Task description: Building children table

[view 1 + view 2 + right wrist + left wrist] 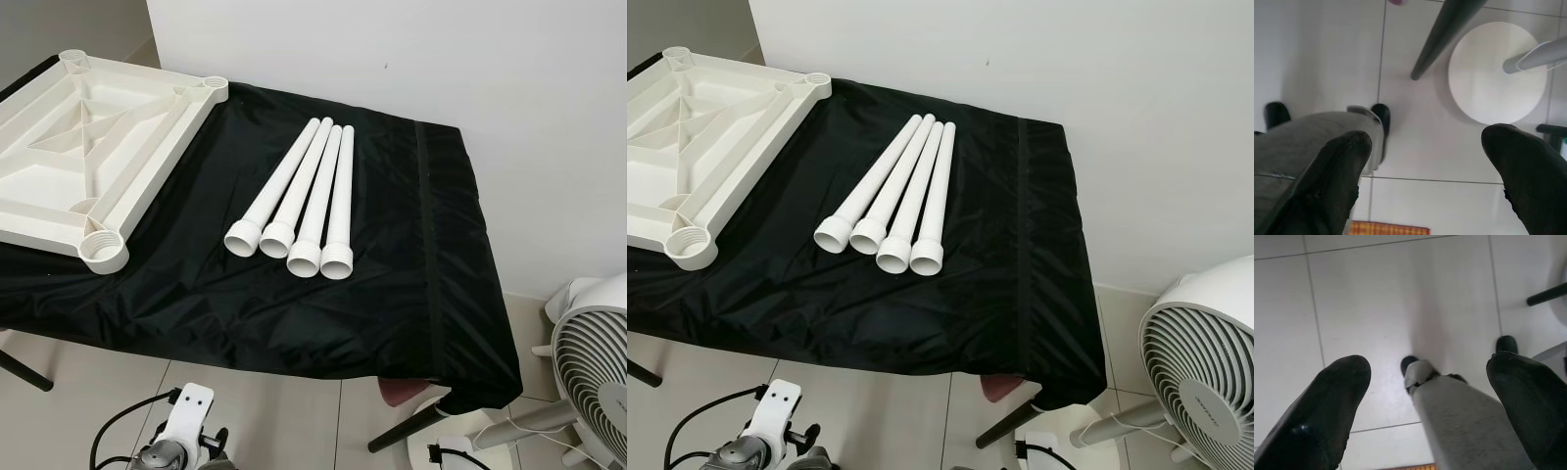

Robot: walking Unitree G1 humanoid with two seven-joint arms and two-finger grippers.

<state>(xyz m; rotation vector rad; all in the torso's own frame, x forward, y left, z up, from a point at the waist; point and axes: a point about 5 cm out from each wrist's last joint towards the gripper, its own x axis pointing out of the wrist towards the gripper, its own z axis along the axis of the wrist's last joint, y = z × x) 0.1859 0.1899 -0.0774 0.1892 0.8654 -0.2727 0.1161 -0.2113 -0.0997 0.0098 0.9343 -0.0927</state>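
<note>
1. Left eye view looks down on a table draped in a black cloth [392,284], set against a white wall [441,59].
2. At the table's left edge lies the white plastic tabletop [88,147], turned underside up. Its back shows raised ribs crossing in a diagonal pattern inside a square frame, with a round threaded socket [103,247] at each visible corner. The tabletop's left part runs out of the picture.
3. Near the middle of the table lie four white legs [299,201], long plain tubes side by side and touching. They fan slightly: the far ends bunch together toward the wall edge, and the near ends spread toward the front edge. Each near end widens into a ribbed collar with an open round mouth.
4. The legs and the tabletop are well apart, with bare cloth between them.
5. Past the table's right front corner, a white fan [1205,362] stands on the tiled floor [274,411].
6. The left gripper [1425,382] hangs low over the floor, its two black fingers [1327,406] spread wide with nothing between them.
7. The right gripper [1425,156] hangs likewise, fingers [1518,166] spread apart and holding nothing, above the floor near a dark table leg [1444,34] and the fan's round white base [1493,73].
</note>
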